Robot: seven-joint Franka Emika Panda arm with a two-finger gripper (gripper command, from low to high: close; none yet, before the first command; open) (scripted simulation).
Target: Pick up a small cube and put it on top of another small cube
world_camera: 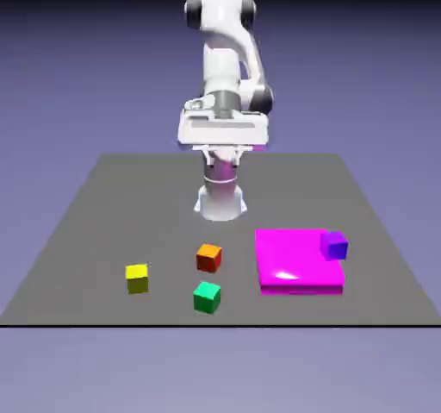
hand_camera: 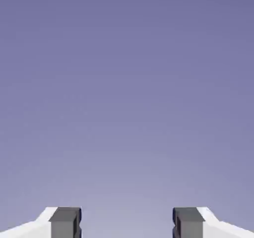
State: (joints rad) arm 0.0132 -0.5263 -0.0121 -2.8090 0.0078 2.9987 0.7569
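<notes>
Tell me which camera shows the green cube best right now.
The exterior view. There the green cube sits in plain sight near the table's front edge, just in front of the orange cube. The hand view shows nothing of it, only the backdrop between the open gripper fingertips.

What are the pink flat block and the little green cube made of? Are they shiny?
It's a rendered scene, so this is only how they look. The pink flat block looks like glossy plastic: a white glint shows on its top near the front. The little green cube looks like plain, duller plastic: flat even colour, no glint. Neither shows grain or texture, so the material stays a guess.
</notes>
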